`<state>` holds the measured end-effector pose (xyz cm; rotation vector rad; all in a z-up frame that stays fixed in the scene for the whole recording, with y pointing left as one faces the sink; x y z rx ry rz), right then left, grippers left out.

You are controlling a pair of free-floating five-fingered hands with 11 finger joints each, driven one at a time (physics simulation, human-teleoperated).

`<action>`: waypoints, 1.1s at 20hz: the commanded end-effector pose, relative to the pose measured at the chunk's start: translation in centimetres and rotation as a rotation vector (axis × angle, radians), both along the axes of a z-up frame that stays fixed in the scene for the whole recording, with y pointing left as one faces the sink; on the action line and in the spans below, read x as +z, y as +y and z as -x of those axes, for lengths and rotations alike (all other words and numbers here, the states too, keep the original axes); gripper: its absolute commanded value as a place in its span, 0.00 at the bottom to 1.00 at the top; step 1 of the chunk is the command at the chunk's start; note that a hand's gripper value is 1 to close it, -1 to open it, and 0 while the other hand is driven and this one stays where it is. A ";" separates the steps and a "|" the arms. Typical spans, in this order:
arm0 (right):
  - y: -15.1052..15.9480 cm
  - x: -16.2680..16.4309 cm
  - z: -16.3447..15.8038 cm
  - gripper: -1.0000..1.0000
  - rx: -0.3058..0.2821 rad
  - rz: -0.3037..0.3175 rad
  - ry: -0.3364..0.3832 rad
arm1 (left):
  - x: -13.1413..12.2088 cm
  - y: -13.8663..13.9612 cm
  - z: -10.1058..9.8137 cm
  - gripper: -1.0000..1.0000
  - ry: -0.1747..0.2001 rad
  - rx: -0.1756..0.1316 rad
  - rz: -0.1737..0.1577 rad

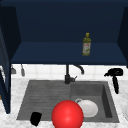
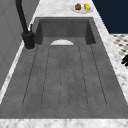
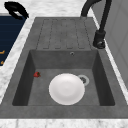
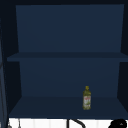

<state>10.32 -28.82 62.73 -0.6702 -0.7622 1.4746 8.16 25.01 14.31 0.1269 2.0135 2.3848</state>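
The open wall cabinet [image 1: 67,53] spanned the space above the sink [image 1: 45,97], its lower shelf carrying an oil bottle [image 1: 86,44] upright toward the right end. The sink's ribbed drainboard took the left half, the basin the right, with the black tap [image 1: 68,75] at the middle of the back edge. A red ball [image 1: 67,115] showed in front of the sink, near the middle. A white plate [image 1: 87,108] lay on the basin floor. The right hand [image 1: 114,75] hung over the counter's back right corner, fingers drooping loosely, holding nothing. The left hand [image 1: 35,118] hovered at the drainboard's front left edge; whether its fingers were curled could not be told.
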 end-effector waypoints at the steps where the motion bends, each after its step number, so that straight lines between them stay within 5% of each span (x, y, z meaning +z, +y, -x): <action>1: -0.3 -3.1 2.0 0.00 -0.067 0.027 -0.021 | 0.0 0.0 0.0 0.50 0.000 0.000 0.000; 16: -8.7 -14.3 5.1 0.00 -0.071 0.000 0.002 | 0.0 0.0 0.0 0.50 0.000 0.000 0.000; 22: -11.1 -19.0 5.2 0.00 -0.147 0.022 -0.023 | 0.0 0.0 0.0 0.50 0.000 0.000 0.000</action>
